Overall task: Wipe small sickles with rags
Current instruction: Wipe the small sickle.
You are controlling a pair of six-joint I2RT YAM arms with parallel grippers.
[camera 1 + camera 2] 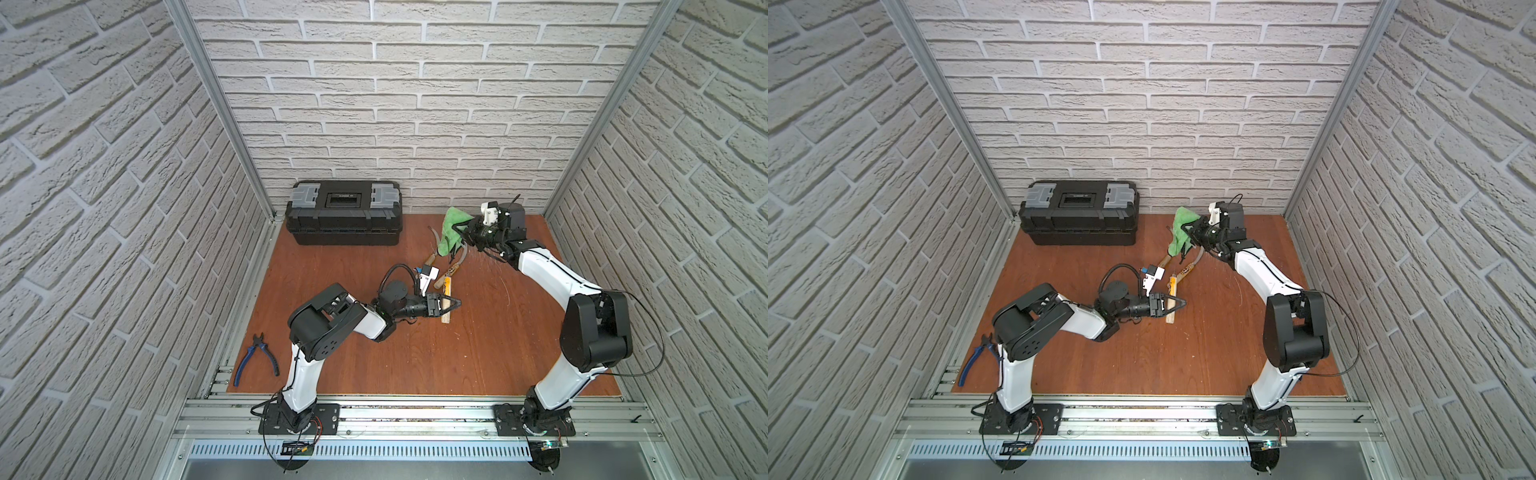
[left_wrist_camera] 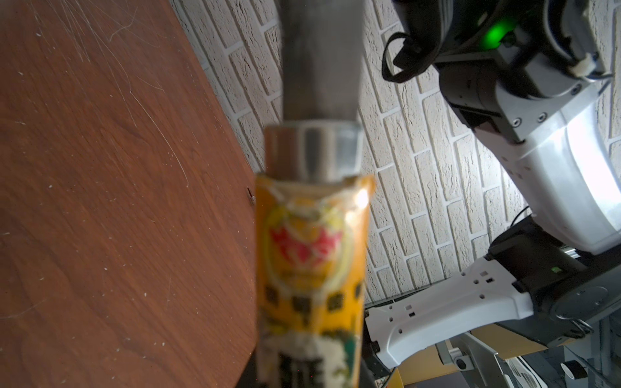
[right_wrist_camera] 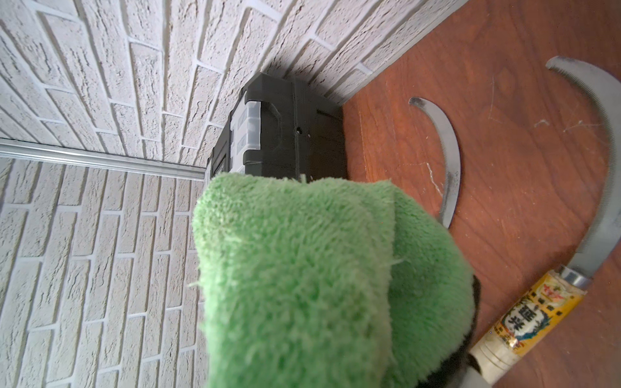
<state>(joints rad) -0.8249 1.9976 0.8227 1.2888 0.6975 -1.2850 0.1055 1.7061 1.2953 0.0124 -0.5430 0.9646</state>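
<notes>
Held sickle (image 2: 312,235) blurry, edge-cropped.

The left arm (image 1: 365,322) folds low at the elbow, its left gripper (image 1: 452,304) clamped level across a sickle handle (image 1: 447,286), while the right arm (image 1: 552,274) stretches far forward, wrist turned inward, its right gripper (image 1: 462,229) pinched tight on the green rag (image 1: 450,224).

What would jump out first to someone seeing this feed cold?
The green rag, bunched in the right gripper near the back wall, above two sickles lying on the table. Mid-table, the left gripper is shut on a third sickle by its yellow-labelled handle. A black toolbox sits against the back wall.
</notes>
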